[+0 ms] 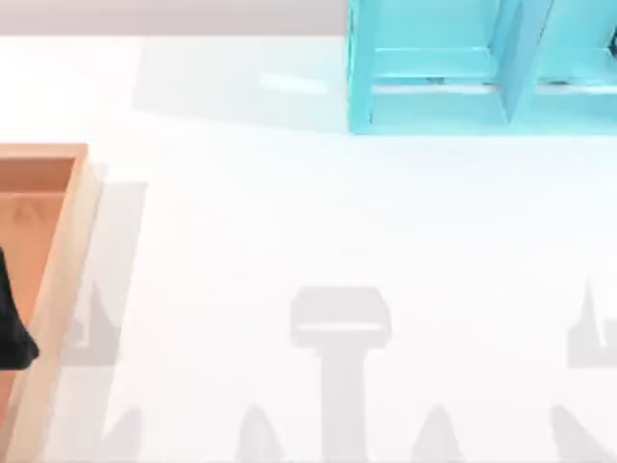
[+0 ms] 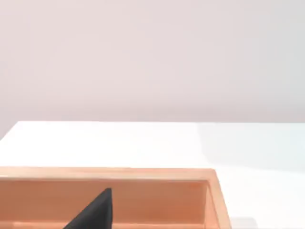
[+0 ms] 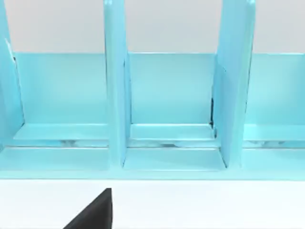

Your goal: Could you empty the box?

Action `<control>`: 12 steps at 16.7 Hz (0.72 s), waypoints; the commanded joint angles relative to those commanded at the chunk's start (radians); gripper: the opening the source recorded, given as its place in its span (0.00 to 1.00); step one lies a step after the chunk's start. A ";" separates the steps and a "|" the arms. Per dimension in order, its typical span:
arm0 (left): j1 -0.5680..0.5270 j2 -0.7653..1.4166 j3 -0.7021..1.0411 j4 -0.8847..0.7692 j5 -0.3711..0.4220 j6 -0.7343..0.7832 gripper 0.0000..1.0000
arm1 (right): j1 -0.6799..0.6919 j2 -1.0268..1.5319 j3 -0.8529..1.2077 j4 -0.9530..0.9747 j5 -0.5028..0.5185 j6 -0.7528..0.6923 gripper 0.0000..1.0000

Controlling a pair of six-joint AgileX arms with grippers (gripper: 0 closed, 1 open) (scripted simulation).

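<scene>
A wide stretch of white table (image 1: 318,222) lay bare between the box (image 1: 60,280) at the left edge and the shelf (image 1: 434,87) at the far right, and no solid thing was seen on it, only grey shadows. The box's open top was left free for entry from above, though its tan walls rose along the right and far sides. A black shape, probably the left gripper (image 1: 12,328), was seen over the box floor. The shelf's bays were parted by upright dividers (image 3: 116,86), so passage there was confined to each bay. In front of the shelf the table was unobstructed.
</scene>
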 joint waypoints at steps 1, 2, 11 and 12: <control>0.000 0.000 0.000 0.000 0.000 0.000 1.00 | 0.000 0.000 0.000 0.000 0.000 0.000 1.00; 0.000 0.001 0.001 -0.001 0.000 0.000 1.00 | 0.000 0.000 0.000 0.000 0.000 0.000 1.00; 0.110 0.473 0.407 -0.406 0.003 0.123 1.00 | 0.000 0.000 0.000 0.000 0.000 0.000 1.00; 0.129 0.569 0.478 -0.477 0.003 0.144 1.00 | 0.000 0.000 0.000 0.000 0.000 0.000 1.00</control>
